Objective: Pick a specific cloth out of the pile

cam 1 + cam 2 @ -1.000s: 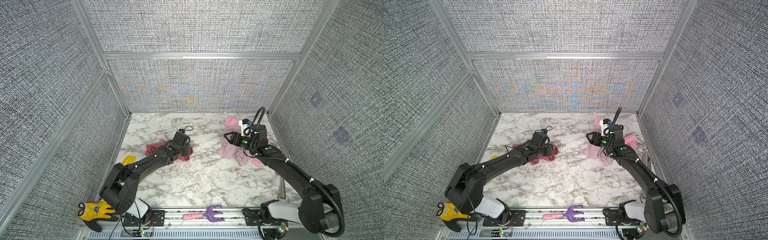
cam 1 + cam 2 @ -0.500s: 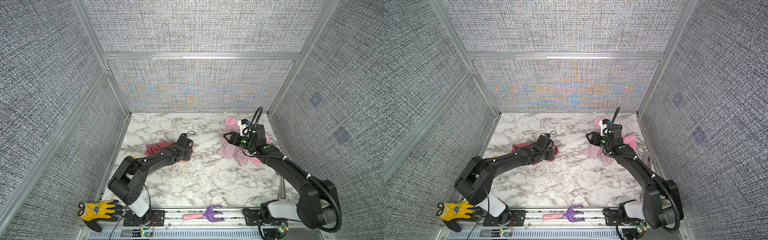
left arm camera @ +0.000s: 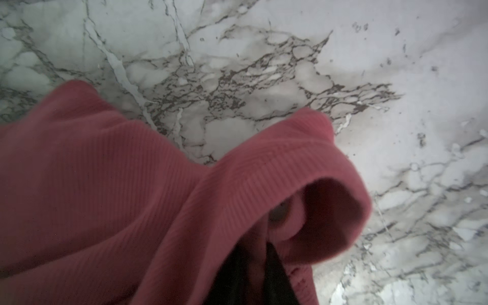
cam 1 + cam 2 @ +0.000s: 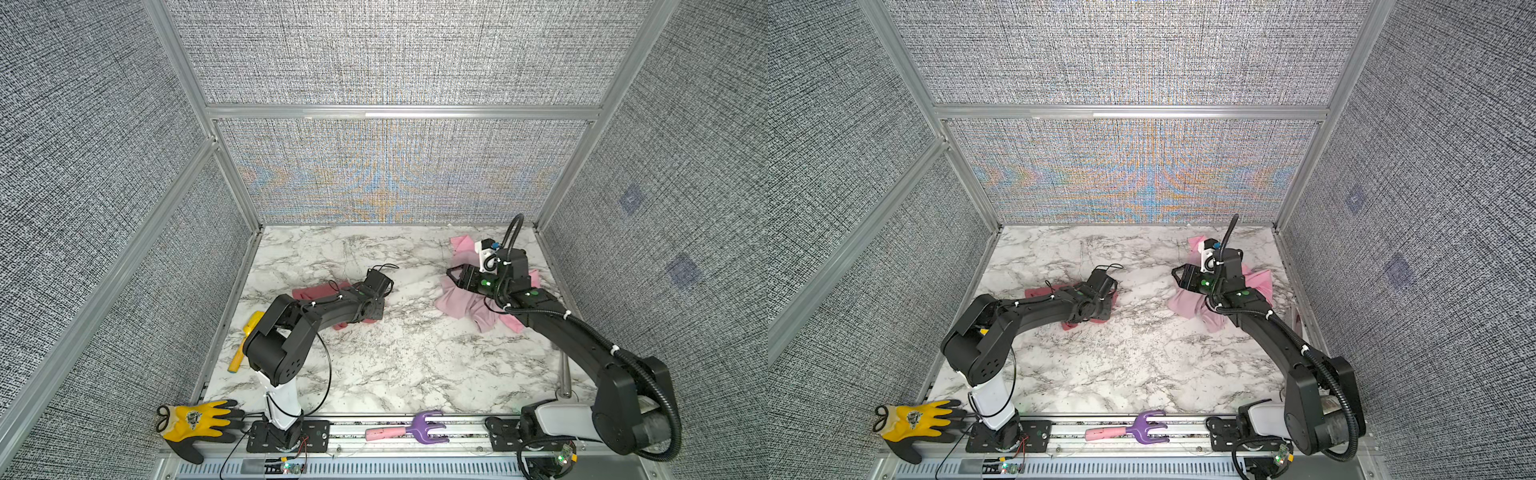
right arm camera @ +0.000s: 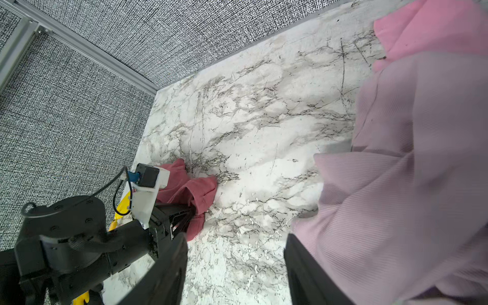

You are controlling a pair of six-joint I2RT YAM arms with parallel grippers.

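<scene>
Separation from the pile [image 4: 457, 303] by the surface's [image 4: 395, 365] far right corner likely explained the cloth [image 4: 309, 293] lying toward the left edge, a fold clenched in the left fingers [image 5: 182, 211], while the right fingers [image 5: 163, 274] hung released.

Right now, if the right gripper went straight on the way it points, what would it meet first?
The right gripper would probably meet the bare marble table first, in the gap between the pile and the dark rose cloth; depth is unclear.

bright, even light | soft shadows | wall moiré | wrist views blurred
</scene>
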